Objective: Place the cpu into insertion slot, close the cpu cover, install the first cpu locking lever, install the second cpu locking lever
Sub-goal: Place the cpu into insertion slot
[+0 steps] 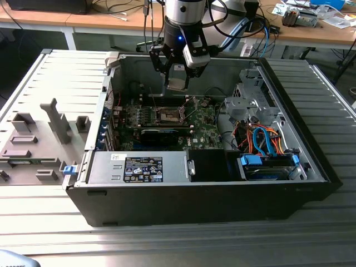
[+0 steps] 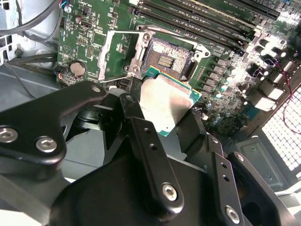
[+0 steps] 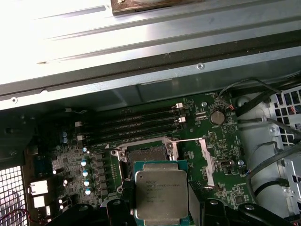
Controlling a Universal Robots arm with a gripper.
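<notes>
Above the insertion slot (image 3: 148, 153), the cpu (image 3: 161, 194) hangs in the air, not yet set down.
The gripper (image 1: 178, 75) pinches its two sides, so its grey top faces up, ready for the slot. Beside the slot, the cpu cover (image 3: 206, 160) lies flipped open. The arm points straight down into the computer case (image 1: 194, 206).

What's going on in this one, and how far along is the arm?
The arm's pincer grips the cpu by its edges inside an open computer case, held up off the green motherboard. The insertion slot is bare, with the chip near it but not seated. The cpu cover stands swung open beside the slot.
</notes>
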